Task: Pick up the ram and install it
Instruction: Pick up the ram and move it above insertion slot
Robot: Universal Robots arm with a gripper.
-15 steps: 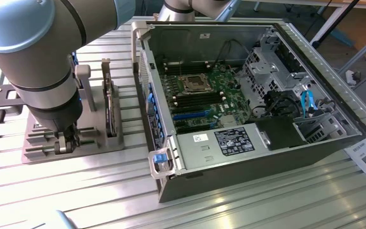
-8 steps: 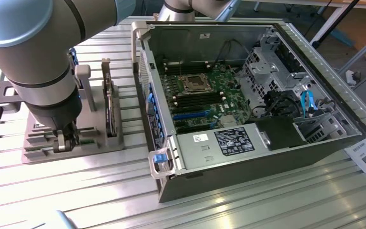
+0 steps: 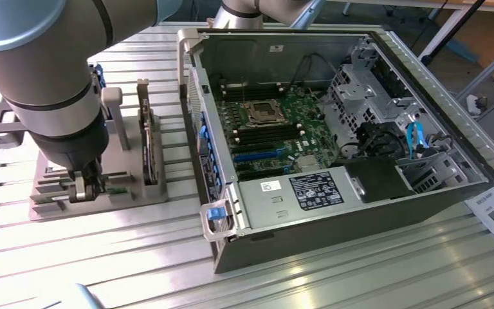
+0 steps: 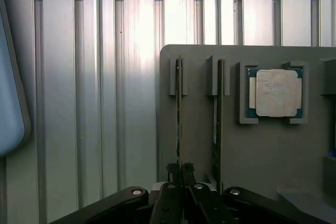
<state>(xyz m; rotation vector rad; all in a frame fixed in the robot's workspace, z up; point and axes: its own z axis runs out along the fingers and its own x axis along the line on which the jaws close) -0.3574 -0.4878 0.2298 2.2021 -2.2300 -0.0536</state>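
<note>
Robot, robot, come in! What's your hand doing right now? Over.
Hand shut on the ram. Ram on edge in the gray holder. Beside it a second stick, apart, not in the way.

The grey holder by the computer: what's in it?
The ram, a second stick and a dark card stand upright; a processor chip lies in a pocket. The gripper, shut on the ram, hides one end.

Robotics lab, slotted aluminium bench (image 3: 316, 277), opened computer case (image 3: 333, 232), grey parts fixture (image 3: 127, 198)
</note>
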